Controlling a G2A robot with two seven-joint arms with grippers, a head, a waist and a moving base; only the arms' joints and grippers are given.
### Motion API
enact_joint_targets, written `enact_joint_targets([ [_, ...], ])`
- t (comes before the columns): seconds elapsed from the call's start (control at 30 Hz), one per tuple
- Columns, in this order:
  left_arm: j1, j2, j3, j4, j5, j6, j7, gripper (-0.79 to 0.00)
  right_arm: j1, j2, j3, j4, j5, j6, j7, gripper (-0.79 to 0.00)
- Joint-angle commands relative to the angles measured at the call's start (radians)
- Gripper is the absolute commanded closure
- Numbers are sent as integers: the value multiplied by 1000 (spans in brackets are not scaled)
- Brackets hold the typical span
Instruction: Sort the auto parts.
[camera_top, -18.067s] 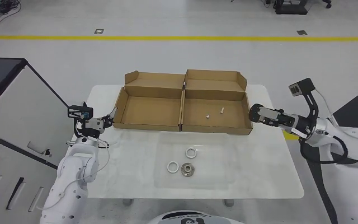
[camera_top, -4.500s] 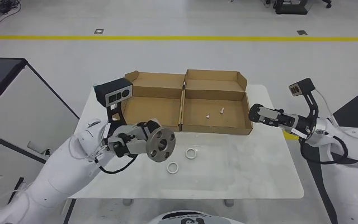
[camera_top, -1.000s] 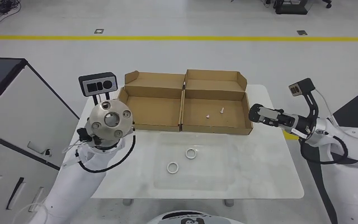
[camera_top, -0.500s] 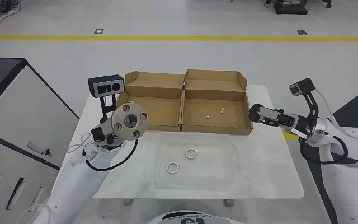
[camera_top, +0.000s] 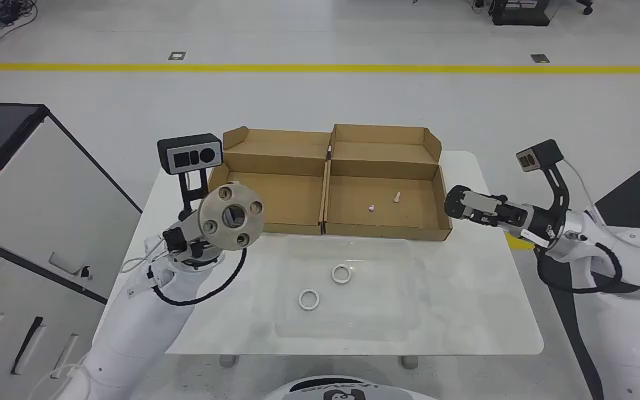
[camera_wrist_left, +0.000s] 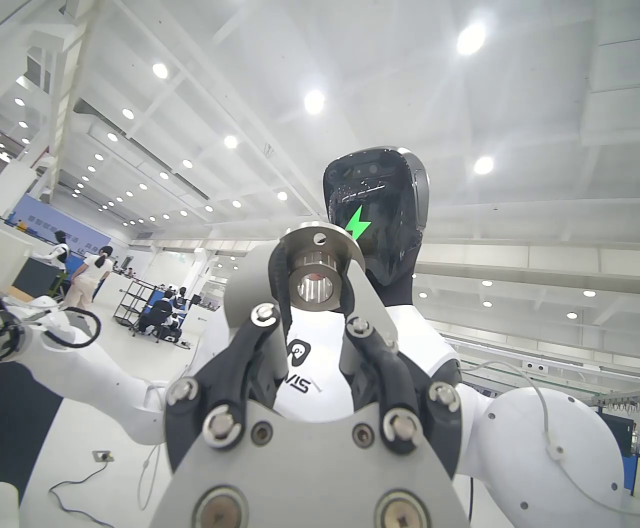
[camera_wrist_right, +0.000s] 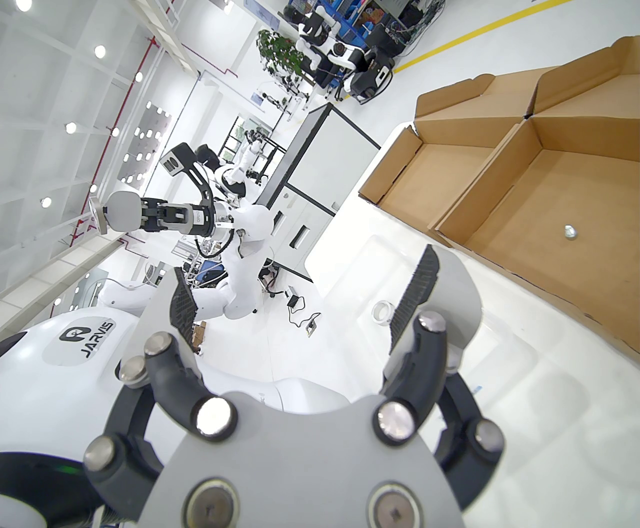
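Clamping the flanged hub (camera_top: 218, 210), left fingers (camera_wrist_left: 247, 290) aim its bore upward.

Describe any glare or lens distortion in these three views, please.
Left wrist view: ceiling lamps glare brightly behind the left hand holding the metal hub, and straight lines bow. Right wrist view: the wide lens bends the cardboard boxes and table edge. Top view: even light, only a faint sheen on the table.
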Motion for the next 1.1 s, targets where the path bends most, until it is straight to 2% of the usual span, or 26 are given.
enact_joint_targets([
  [0.0, 0, 0, 0, 0, 0, 0, 0, 0, 0, 0, 0, 0, 0, 0, 0, -785],
  [0.33, 0, 0, 0, 0, 0, 0, 0, 0, 0, 0, 0, 0, 0, 0, 0, -785],
  [0.43, -7, -4, -7, 1, 63, 37, 63, 0, 0, 0, 0, 0, 0, 0, 0, -785],
  [0.53, -29, -6, -13, 18, 190, 96, 117, 0, 0, 0, 0, 0, 0, 0, 0, -785],
  [0.67, -68, -9, 1, 39, 440, 235, 226, 0, 0, 0, 0, 0, 0, 0, 0, -785],
  [0.73, -80, -14, 21, 38, 505, 280, 281, 0, 0, 0, 0, 0, 0, 0, 0, -785],
  [0.9, -116, -14, 39, 46, 728, 377, 292, 0, 0, 0, 0, 0, 0, 0, 0, -785],
  [1.07, -137, -16, 63, 60, 870, 437, 294, 0, 0, 0, 0, 0, 0, 0, 0, -785],
])
